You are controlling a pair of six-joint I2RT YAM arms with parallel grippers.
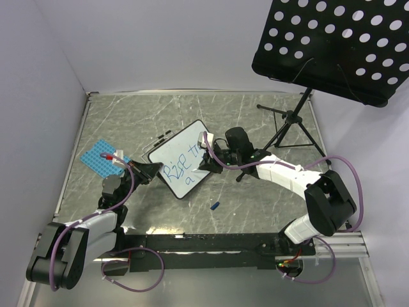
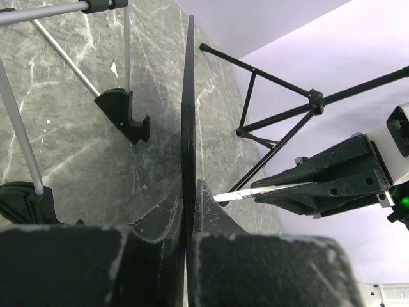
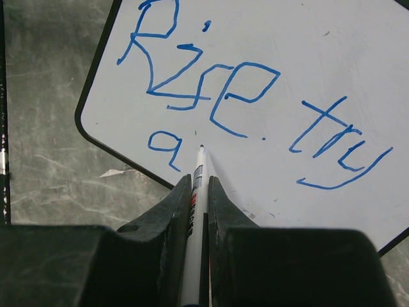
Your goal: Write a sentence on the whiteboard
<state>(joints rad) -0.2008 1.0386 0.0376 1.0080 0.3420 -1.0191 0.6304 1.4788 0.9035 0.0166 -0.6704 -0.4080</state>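
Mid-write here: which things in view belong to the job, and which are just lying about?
In the job: whiteboard, sentence, marker in right tool, left tool clamping the board edge.
Lying about: blue studded plate, music stand, small blue cap.

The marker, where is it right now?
In the right wrist view, the marker sits pinched in the right gripper, its tip at the whiteboard just right of the blue letter "a".
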